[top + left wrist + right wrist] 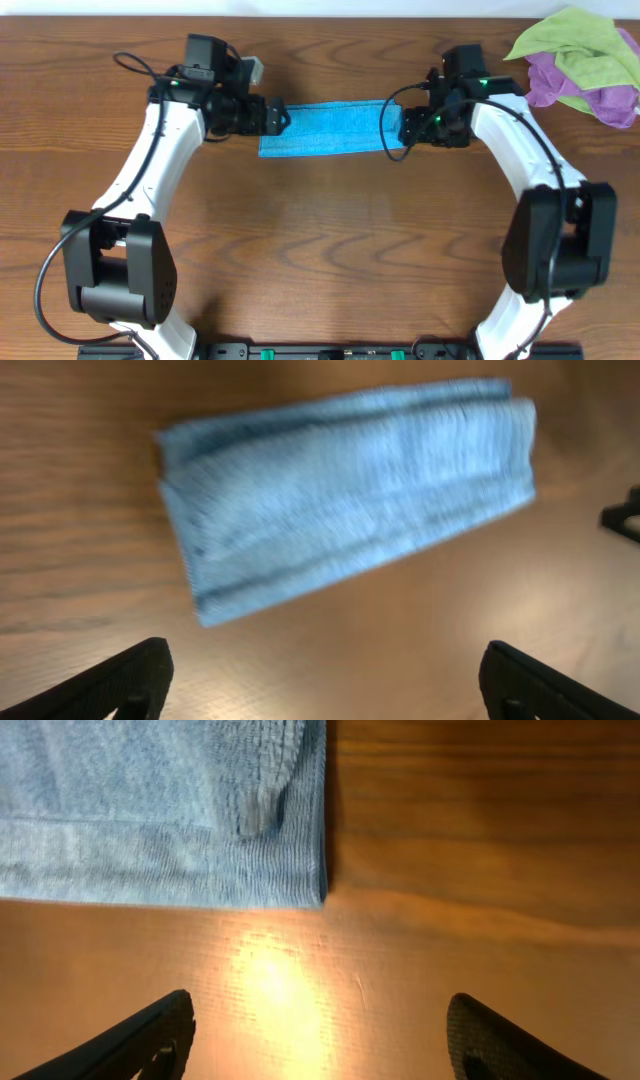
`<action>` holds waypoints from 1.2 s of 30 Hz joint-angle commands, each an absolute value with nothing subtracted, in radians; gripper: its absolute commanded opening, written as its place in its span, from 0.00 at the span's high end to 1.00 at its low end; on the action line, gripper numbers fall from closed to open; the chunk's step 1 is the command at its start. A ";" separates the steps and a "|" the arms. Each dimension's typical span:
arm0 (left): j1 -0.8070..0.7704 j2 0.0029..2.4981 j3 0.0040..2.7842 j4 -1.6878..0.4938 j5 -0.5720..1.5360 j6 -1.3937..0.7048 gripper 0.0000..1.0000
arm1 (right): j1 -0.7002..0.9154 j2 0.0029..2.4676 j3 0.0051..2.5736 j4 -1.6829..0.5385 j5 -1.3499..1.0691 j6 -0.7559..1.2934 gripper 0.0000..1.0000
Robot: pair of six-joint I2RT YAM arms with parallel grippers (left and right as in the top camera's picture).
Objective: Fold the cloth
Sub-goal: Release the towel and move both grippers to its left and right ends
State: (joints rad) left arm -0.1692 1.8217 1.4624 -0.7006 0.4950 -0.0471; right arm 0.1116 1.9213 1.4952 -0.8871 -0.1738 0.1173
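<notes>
Soft, ribbed-weave cloth (325,130) on a smooth wood-grain table (330,250) with a faint glossy sheen

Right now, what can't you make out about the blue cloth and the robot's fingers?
Left wrist: cloth blurred; layer count unclear.
Right wrist: cloth cut off by top and left edges.
Both wrist views: left fingers and right fingers cut off at the bottom.
Overhead: those fingers cover the cloth's ends.

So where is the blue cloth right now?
In the overhead view the blue cloth lies as a folded strip at the far middle of the table, between the left gripper and the right gripper, left of the green and purple cloths.
</notes>
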 commanded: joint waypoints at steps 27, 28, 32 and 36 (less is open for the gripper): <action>-0.202 1.612 1.108 -0.351 0.417 -0.020 0.04 | 0.118 1.458 1.045 -0.562 -0.215 0.081 0.11; -0.202 1.626 1.108 -0.323 0.418 -0.036 0.02 | 0.120 1.468 1.045 -0.542 -0.223 0.081 0.11; -0.202 1.692 1.108 -0.224 0.433 -0.128 0.21 | 0.125 1.527 1.045 -0.465 -0.278 0.081 0.21; -0.203 1.749 1.108 -0.142 0.516 -0.178 0.45 | 0.125 1.591 1.045 -0.431 -0.323 0.081 0.49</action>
State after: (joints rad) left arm -0.2058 1.7180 1.1057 -0.1623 0.4484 -0.1223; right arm 0.1143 1.5517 1.0492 -0.4381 -0.2657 0.0849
